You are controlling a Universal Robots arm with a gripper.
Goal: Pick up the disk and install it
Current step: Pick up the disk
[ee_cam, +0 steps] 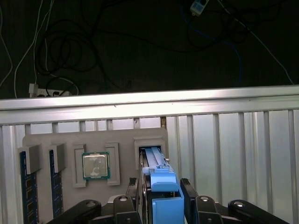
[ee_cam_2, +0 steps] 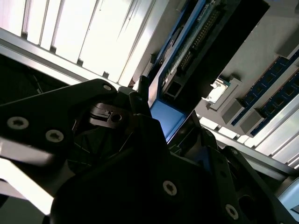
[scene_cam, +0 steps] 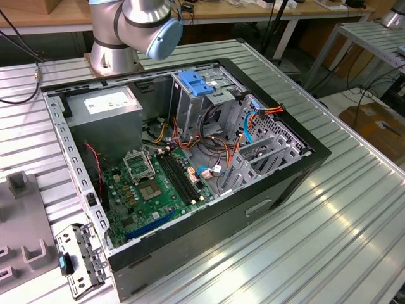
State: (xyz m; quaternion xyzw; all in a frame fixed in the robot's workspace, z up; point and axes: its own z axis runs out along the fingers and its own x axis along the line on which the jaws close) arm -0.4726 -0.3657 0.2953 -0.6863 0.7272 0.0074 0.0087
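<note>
**Your gripper [ee_cam: 164, 189] closes on the disk [ee_cam: 155, 161]; lift and install are both yet to come**
The gripper is still part open around the disk's blue end. The disk stands on edge in its slot in the grey tray [ee_cam: 60, 140], near the surface's [ee_cam: 233, 140] edge. The open computer case [scene_cam: 278, 190] has not received it, so you are judged early in the pick-up.

One disk [ee_cam: 161, 179]; one processor chip [ee_cam: 96, 165]; two memory sticks [ee_cam: 29, 198]; one grey tray [ee_cam: 124, 140]; one open computer case [scene_cam: 190, 253]; one motherboard [scene_cam: 158, 190]; one arm [scene_cam: 136, 25] with one hand [ee_cam: 163, 189]; one desk [scene_cam: 329, 240].
</note>
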